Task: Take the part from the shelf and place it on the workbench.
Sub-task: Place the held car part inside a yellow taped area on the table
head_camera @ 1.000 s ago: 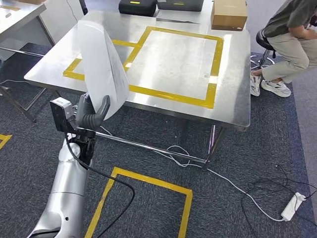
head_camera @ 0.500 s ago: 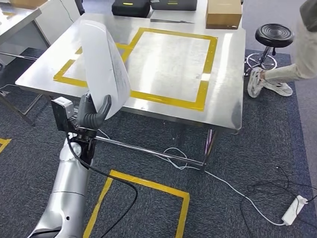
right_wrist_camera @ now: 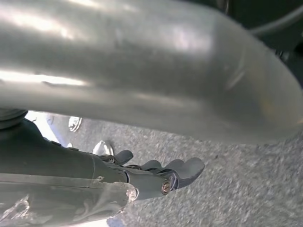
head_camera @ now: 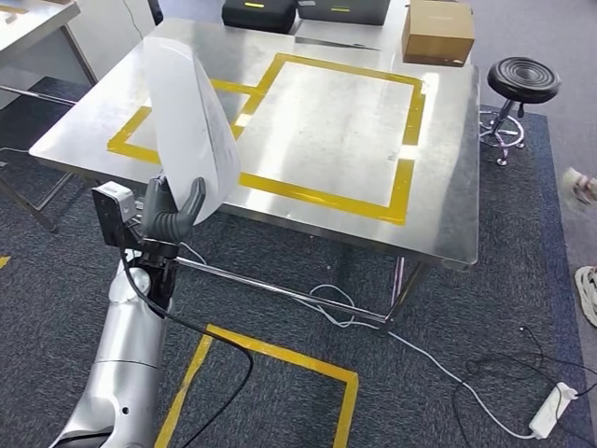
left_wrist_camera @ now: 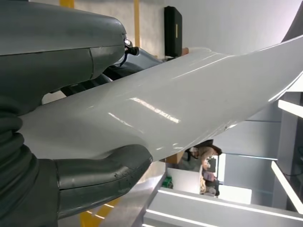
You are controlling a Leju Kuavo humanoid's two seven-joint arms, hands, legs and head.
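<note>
Gripping white part (head_camera: 190, 126), L hand (head_camera: 169, 213)

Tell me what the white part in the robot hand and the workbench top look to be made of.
White part: probably glossy plastic or painted panel, since it shows smooth, sharp light streaks in the left wrist view. Workbench: bare metal, likely stainless steel, given its brushed grey sheen with soft glare. Left robot hand holds the part.

Occlusions
Part (head_camera: 191, 131) hides the tabletop (head_camera: 437, 187) left tape; print on it is too small for you to read.
</note>
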